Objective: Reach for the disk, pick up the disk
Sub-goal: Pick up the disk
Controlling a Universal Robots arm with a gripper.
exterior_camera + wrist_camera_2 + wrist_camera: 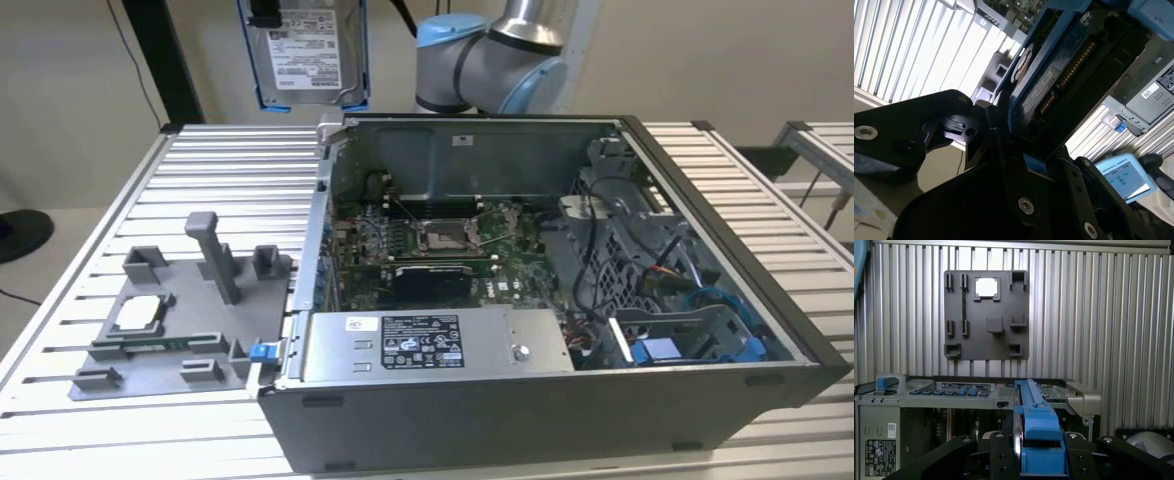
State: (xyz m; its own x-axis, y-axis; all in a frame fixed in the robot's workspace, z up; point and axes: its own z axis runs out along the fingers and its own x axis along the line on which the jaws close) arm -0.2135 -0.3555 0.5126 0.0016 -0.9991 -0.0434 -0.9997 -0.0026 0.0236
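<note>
Disk, upright in its blue frame, is clamped edgewise between the gripper fingers, suspended above the slatted table beside the open computer case.

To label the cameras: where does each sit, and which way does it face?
Exterior view: off the arm, high, looking down into the open computer case; the arm shows beyond it.
First wrist view: on the wrist, looking down past the gripper at the grey fixture.
Second wrist view: on the wrist, close along the gripper.
Both wrist views share the gripper shut on the disk.
</note>
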